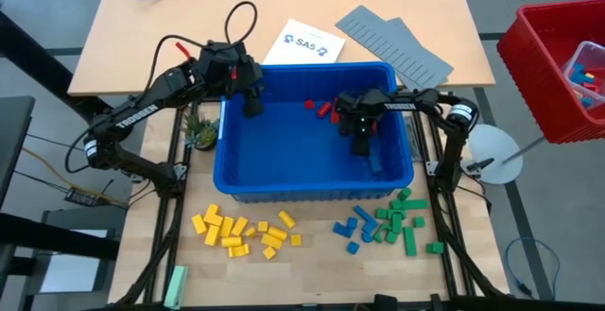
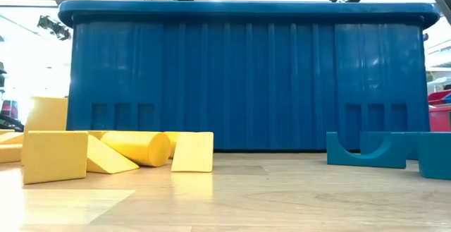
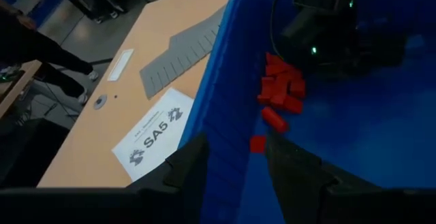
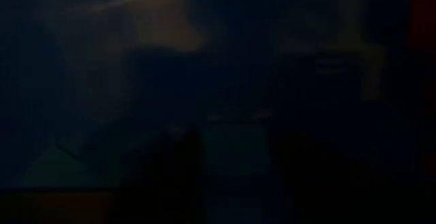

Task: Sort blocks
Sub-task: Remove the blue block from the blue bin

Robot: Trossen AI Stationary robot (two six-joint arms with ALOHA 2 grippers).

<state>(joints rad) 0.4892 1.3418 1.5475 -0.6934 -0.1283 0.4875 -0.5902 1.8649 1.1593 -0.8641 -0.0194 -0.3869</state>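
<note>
Blocks lie in three places. On the bench (image 1: 123, 27) in front of the bin (image 1: 236, 183), on the left side, is a loose group of yellow blocks (image 1: 244, 232); in the low view they show as yellow pieces of different shapes, one of them a cylinder. To the right of them is a small group of blue blocks (image 1: 354, 228), and just beside it, touching in places, a group of green blocks (image 1: 405, 218). Inside the bin, near its far wall, is a small pile of red blocks (image 1: 321, 110).

The left claw (image 1: 252, 103) is at the far left corner of the bin, over the rim. In the left wrist view its two fingers (image 3: 187, 166) stand apart, with the bin wall between them, and hold nothing. The red pile is ahead of it.

The right claw (image 1: 360, 141) is low inside the bin, on the right side, just beside the red pile. If its fingers are wide or narrow I cannot tell; its wrist view is nearly black.

Behind the bin on the bench are a white paper (image 1: 302, 43) with "SA5" and grey ridged panels (image 1: 395, 43). A red crate (image 1: 539, 84) stands well apart at the right, off the bench.
</note>
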